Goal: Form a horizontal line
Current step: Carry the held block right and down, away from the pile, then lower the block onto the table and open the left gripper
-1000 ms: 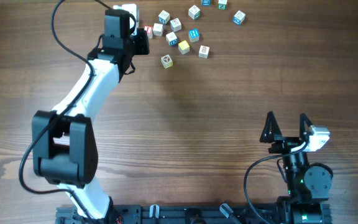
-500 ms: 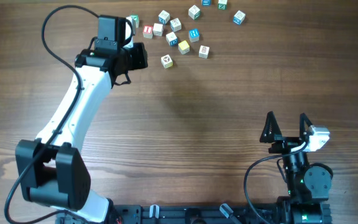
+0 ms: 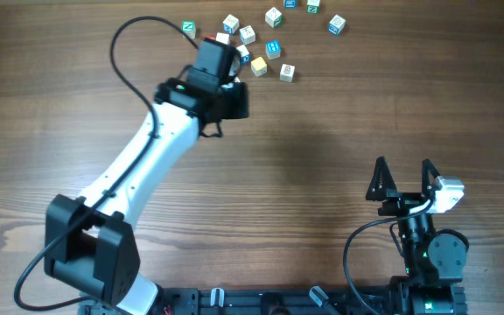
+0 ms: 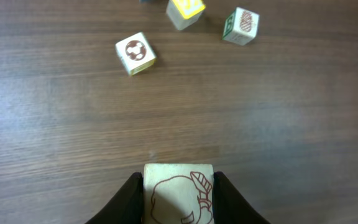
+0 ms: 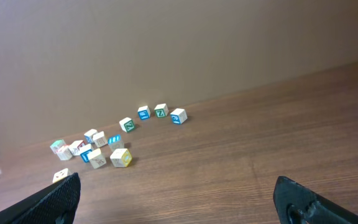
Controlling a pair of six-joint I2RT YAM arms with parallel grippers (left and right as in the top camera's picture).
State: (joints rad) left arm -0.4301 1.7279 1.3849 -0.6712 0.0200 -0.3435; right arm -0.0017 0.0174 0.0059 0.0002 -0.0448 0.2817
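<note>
Cube cluster [image 3: 273, 46]: crowded at the far edge, with narrow gaps between the cubes.
Left arm [image 3: 147, 157]: lies slantwise from the near edge to the cluster, barring that side.
Left gripper [image 4: 178, 180]: its gap is filled by the held cube [image 4: 179, 202].
Ahead of it: bare wood up to the brown-marked cube [image 4: 135, 53], the yellow cube [image 4: 185, 9] and the green-sided cube [image 4: 241, 26].
Table [image 3: 322, 131]: centre and right are open.
Right gripper [image 3: 403, 164]: fingers spread at the near edge, well apart from the cubes.

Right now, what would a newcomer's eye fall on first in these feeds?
The white left arm reaches diagonally up the table toward the scattered cubes near the top edge. In its wrist view, the left gripper has a finger against each side of a cube with a brown line drawing. The right gripper sits open at the lower right, far from the cubes.
</note>
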